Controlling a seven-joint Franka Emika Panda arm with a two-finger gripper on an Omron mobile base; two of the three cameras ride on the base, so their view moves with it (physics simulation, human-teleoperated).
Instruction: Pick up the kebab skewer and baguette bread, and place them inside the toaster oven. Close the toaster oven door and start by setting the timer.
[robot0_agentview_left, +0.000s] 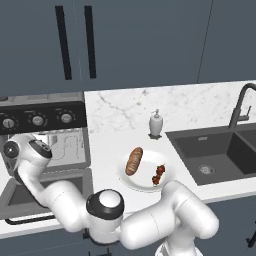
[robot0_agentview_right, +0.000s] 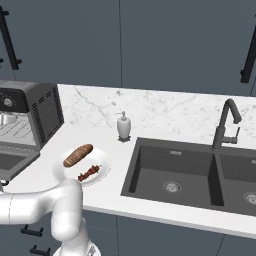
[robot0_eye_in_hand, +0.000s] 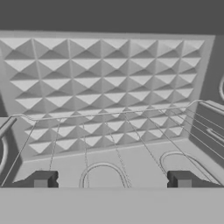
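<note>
I have the end effector (robot0_eye_in_hand: 113, 179) at the mouth of the toaster oven (robot0_agentview_left: 45, 142), its two dark tips spread wide with nothing between them, looking across the wire rack (robot0_eye_in_hand: 109, 127) at the dimpled back wall. The toaster oven door (robot0_agentview_left: 40, 196) lies dropped open in front of the oven. The baguette bread (robot0_agentview_left: 134, 161) and the kebab skewer (robot0_agentview_left: 159, 174) both sit on the white plate (robot0_agentview_left: 130, 182) on the bench (robot0_agentview_left: 120, 142), just right of the oven, the loaf on the oven side and the skewer just beyond it. My next job, I judge, is fetching one of them: back straight out clear of the rack and door, swing over the plate, come down square across the skewer's chunks, and close gently.
</note>
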